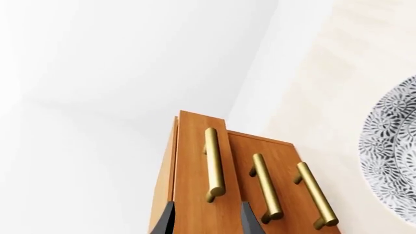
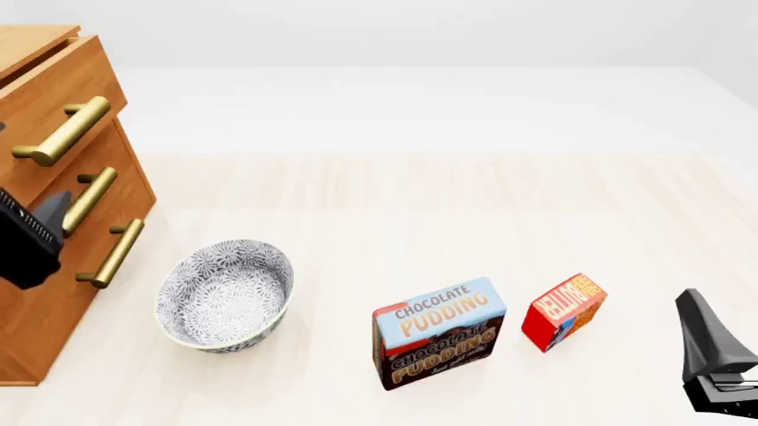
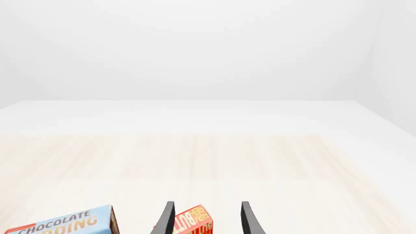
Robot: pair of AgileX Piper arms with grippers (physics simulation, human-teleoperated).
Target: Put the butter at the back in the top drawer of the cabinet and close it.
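now | butter (image 2: 565, 311): small red box, orange lettering, apparently untouched | left fingers (image 1: 206, 219) spread | right fingers (image 3: 206, 218) spread

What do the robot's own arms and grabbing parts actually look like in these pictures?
Little of them shows. The left gripper and right gripper each end in two slim, dark grey, tapering jaws. In the front view both arms appear as blocky black-and-dark-grey housings at the picture's edges. No cables or markings are visible.

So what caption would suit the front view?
Top drawer ajar; bowl, pudding box and butter wait on the table.
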